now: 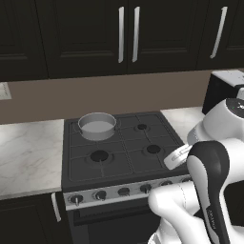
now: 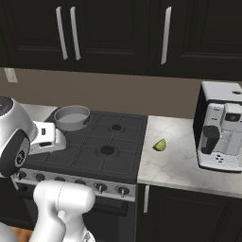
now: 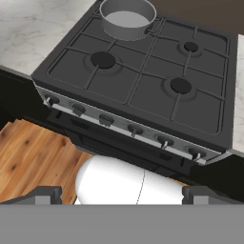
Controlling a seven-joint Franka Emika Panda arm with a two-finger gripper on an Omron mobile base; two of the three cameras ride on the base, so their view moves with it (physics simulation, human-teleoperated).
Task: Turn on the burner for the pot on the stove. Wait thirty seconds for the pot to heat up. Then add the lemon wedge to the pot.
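A small round silver-grey metal pot [image 1: 97, 126] with low straight walls and a pale inside sits on the far left burner of the black gas range [image 1: 125, 177], up against the brown back wall. The other three round black burners are bare under their black grates. Along the range's near edge runs a silver strip of dark knobs [image 3: 106, 119], six across as the hand view shows them.

To the right of the range, on the pale marbled counter [image 2: 179, 166], lies a tiny yellow-green lemon wedge [image 2: 160, 145], near the range's edge and well apart from the pot. Farther right on the same counter stands a black-and-white coffee machine [image 2: 220, 126]. Dark cabinets with long silver handles [image 1: 127, 34] hang above.

The white arm is folded up in front of the range, its hand held above the near edge and looking down across the knobs and the grates. The gripper [image 3: 122, 194] is released, its two dark fingertips [image 3: 43, 194] spread wide at the bottom of the hand view with nothing between them. Wooden floor [image 3: 33, 157] shows below the range front.
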